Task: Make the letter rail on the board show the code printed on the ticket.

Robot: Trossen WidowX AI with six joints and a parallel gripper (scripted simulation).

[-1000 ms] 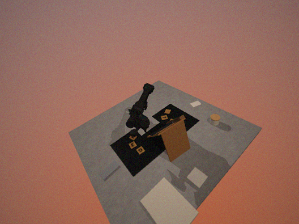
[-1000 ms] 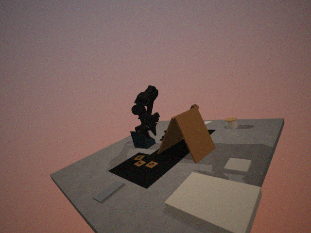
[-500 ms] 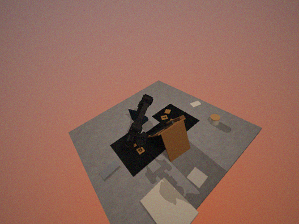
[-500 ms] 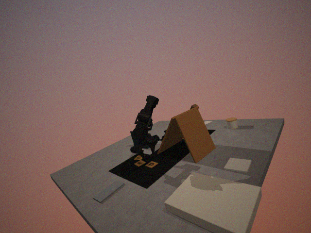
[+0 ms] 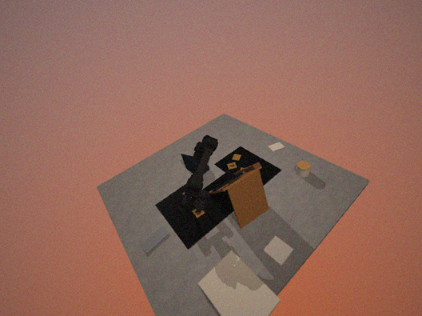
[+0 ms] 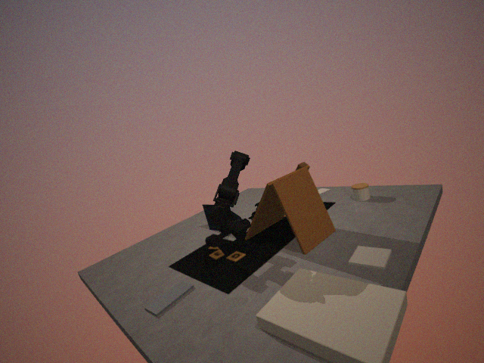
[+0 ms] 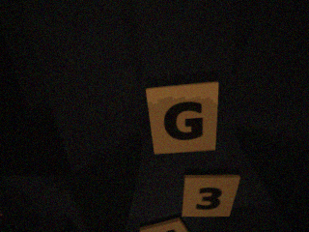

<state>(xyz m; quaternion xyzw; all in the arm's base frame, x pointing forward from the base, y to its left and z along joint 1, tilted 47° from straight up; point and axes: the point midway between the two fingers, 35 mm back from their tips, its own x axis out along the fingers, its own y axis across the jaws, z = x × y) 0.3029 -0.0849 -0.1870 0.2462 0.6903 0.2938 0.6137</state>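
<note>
My gripper [image 5: 197, 205] is open and empty, low over the tiles on the left part of the black mat [image 5: 184, 234] [image 6: 228, 283]. In the wrist view the G tile [image 7: 183, 118] is at the middle, upright. The 3 tile [image 7: 210, 195] is below it, and another tile [image 7: 166, 226] is cut off by the bottom edge. The G tile seems to be the front one [image 5: 198, 213] [image 6: 236, 255]. The wooden board [image 5: 248, 198] [image 6: 306, 211] stands like a tent at the centre; its rail and ticket face away from the top and exterior views. Two more tiles lie behind it.
A jar with an orange lid [image 5: 304, 165] [image 6: 360, 186] stands at the right. A cream slab [image 5: 241, 301] [image 6: 336, 316] lies at the front, beside a white card [image 5: 278, 250] [image 6: 370, 255]. A grey strip [image 5: 153, 240] [image 6: 169, 299] lies left of the mat. Another white card [image 5: 276, 146] lies at the back right.
</note>
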